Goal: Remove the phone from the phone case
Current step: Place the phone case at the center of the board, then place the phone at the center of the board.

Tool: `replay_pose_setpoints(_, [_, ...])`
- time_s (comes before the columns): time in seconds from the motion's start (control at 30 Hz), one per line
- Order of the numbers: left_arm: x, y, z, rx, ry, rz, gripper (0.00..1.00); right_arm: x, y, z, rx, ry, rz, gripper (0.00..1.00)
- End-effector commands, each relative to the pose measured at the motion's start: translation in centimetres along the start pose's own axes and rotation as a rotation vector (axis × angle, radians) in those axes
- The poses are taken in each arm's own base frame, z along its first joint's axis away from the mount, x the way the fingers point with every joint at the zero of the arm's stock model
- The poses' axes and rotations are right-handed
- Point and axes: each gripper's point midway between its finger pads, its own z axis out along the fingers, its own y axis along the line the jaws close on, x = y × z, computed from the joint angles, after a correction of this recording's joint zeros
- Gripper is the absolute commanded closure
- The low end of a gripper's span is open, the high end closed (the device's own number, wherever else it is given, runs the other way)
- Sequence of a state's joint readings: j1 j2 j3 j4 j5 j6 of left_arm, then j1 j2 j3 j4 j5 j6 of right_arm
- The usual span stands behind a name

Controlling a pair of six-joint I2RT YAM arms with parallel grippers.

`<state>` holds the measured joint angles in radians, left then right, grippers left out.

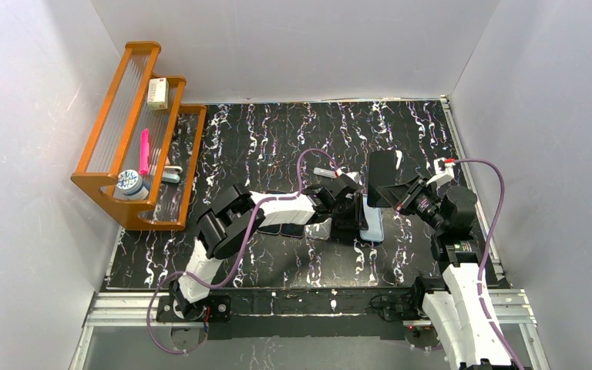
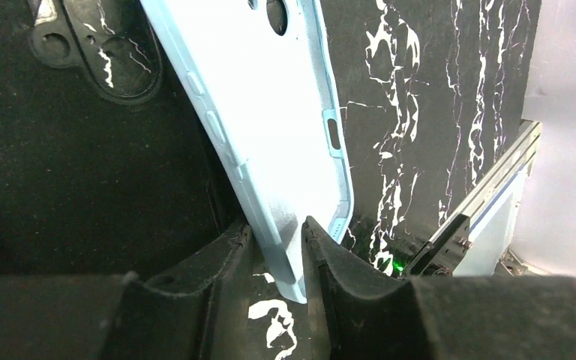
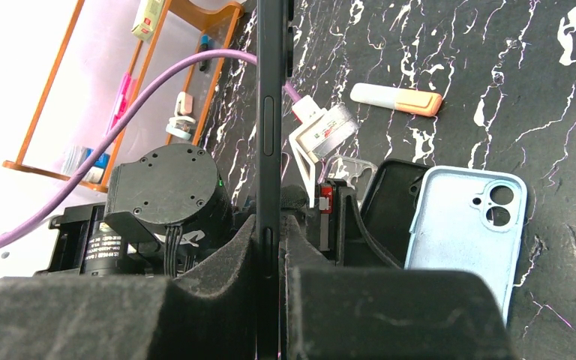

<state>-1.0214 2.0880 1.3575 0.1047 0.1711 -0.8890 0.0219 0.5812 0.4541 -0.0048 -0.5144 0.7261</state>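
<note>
walls: plain white panels [image 1: 293, 46] close in the left, back and right sides of the cell.
rack: an orange wooden rack [image 1: 116, 202] stands at the far left edge, leaning against the left wall, partly off the surface.
rack contents: a white box [image 1: 157, 93] on the upper step, a pink pen [image 1: 144, 150] lower down, a round tin [image 1: 129, 182] at the near end.
surface: black sheet with white and purple marbled veins [image 1: 277, 131], with a metal rail [image 1: 308, 304] along its near edge where both arm bases are bolted.
cable: a purple cable [image 1: 301, 166] loops over the left arm.
marker: a white stick with an orange cap [image 3: 396, 99] lies on the surface behind the left wrist, touching nothing.
left fingers: the left fingers [image 2: 316, 244] reach across to the middle of the surface and are open around one corner of the phone case.
black case: a dark case [image 3: 381, 214] lies just beside the blue one, on its left.
phone case: the light blue phone case [image 2: 270, 112] is near the centre of the surface, open side up with the camera holes showing; no handset is in it.
phone: the black phone [image 3: 270, 90] is out of the case and apart from it, raised and seen edge-on in the right wrist view.
right fingers: the right fingers [image 3: 296, 240] are clamped on the phone's two flat faces near its lower end.
</note>
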Motion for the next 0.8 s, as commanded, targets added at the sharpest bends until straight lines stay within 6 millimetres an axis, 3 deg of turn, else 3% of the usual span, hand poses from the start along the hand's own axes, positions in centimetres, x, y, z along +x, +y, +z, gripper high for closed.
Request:
replay_pose_setpoints(0.0, [-2.4,-2.9,-2.7,0.033,-0.073,0.047,0.70,-2.3,2.5,-0.4,-0.072,-0.076,-0.077,0.99])
replay_pose_setpoints(0.2, [-4.0,-3.9,-5.4,0.025,-0.137,0.078,0.53,-2.1,2.3,-0.3,-0.069,-0.067,-0.076,0.99])
replay_pose_setpoints(0.37, [-5.2,-3.5,-7.7,0.015,-0.190,0.076,0.43,-1.7,2.0,-0.3,-0.063,-0.058,-0.070,0.99])
replay_pose_setpoints(0.6, [-7.7,-0.6,-11.7,-0.033,-0.276,0.047,0.24,-0.4,1.9,0.3,-0.110,0.008,-0.066,0.99])
replay_pose_setpoints(0.77, [-10.1,0.8,-15.7,-0.057,-0.364,0.002,0.11,0.9,1.7,0.8,-0.157,0.048,-0.048,0.99])
